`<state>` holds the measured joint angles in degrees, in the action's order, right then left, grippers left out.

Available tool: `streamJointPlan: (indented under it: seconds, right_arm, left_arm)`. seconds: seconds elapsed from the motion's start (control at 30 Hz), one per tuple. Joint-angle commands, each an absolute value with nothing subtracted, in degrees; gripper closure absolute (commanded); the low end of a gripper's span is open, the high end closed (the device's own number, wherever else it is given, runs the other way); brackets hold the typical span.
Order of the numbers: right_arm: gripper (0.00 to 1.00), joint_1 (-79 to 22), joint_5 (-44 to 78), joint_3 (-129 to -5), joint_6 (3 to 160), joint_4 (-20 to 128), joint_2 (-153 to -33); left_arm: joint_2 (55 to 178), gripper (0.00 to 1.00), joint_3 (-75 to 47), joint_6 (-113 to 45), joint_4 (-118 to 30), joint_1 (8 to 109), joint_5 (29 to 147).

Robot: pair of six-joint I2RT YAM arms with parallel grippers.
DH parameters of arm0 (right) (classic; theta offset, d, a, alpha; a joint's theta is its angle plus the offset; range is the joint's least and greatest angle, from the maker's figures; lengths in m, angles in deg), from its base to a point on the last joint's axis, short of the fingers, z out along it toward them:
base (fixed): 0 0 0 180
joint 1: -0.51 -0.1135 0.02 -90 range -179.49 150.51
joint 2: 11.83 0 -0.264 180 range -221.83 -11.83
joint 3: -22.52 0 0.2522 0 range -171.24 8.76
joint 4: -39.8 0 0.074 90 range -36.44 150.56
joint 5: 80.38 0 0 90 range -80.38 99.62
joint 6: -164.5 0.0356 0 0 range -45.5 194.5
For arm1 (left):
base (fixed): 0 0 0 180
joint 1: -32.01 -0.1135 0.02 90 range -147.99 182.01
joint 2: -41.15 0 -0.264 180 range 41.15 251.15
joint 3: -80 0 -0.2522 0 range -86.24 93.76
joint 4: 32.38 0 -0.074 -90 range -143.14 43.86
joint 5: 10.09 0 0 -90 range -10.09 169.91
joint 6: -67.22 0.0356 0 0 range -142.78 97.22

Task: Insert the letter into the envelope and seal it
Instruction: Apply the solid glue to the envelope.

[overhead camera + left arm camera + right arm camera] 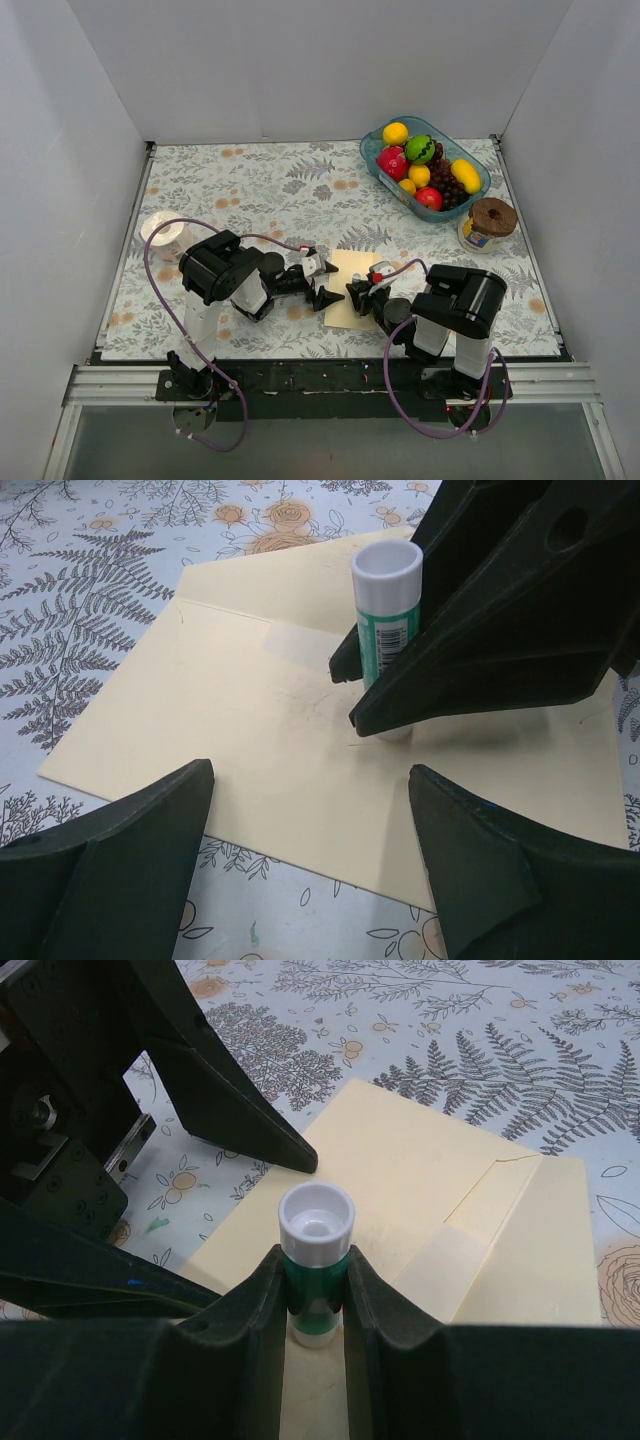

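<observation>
Right wrist camera caught the right claw (315, 1275) clamped on an upright green-and-white glue stick (316, 1222), its base on the cream envelope (420, 1180), which lay flat on the floral table (480, 1040); the left claw (310, 772) stood open at the envelope's edge.

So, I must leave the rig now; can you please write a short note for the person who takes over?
Left gripper: open, at the envelope edge, holding nothing.
Right gripper: shut on the glue stick, which stands upright on the envelope.
The envelope lies flat on the table between both arms.
Letter: no separate sheet visible; probably already inside.
Left to do: finish gluing, then close the envelope and press it sealed.
</observation>
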<state>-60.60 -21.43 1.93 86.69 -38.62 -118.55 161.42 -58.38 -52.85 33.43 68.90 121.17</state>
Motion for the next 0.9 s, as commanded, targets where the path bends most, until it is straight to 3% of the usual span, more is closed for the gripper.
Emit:
streamJointPlan:
  seconds: [0.0, 0.37, 0.87]
  right_arm:
    - [0.99, -61.6, -23.0, 10.7, 86.9, -54.7, -122.9]
    - [0.99, -61.5, -28.1, 6.3, 78.0, -54.8, -123.4]
    - [0.99, -59.0, -24.5, 1.6, 76.3, -54.8, -126.1]
  left_arm:
    - [166.6, 0.21, -60.1, -53.4, 18.9, 68.1, 115.0]
    - [166.8, 0.21, -60.1, -53.5, 19.1, 68.1, 115.1]
    - [167.0, 0.21, -60.0, -53.6, 19.2, 67.9, 115.2]
